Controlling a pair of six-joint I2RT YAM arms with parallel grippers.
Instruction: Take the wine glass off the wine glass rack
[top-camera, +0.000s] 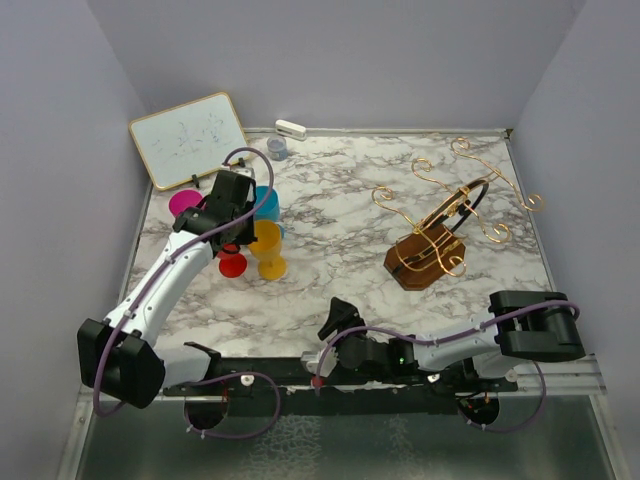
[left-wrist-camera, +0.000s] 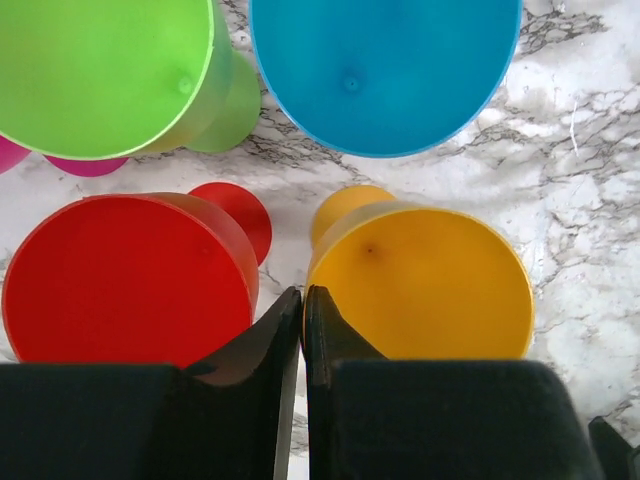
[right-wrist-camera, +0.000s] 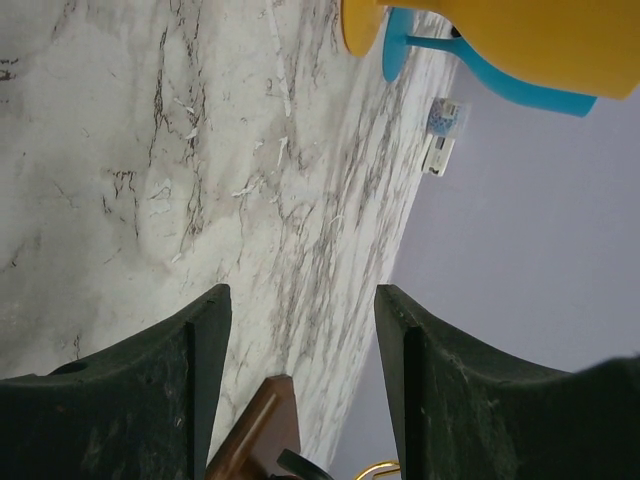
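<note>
The top camera looks down from behind the arm bases over the whole white marbled counter (top-camera: 340, 270). The left wrist camera faces straight down past the left tool (left-wrist-camera: 302, 300), close above the yellow plastic stemmed goblet (left-wrist-camera: 420, 290) at 9 o'clock. The right wrist camera, rolled sideways low near 6 o'clock, sees it from afar.

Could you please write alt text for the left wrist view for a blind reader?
The shut left pincer pinches the rim of a yellow glass beside a red glass; a green glass and a blue glass stand beyond on the marble table.
</note>
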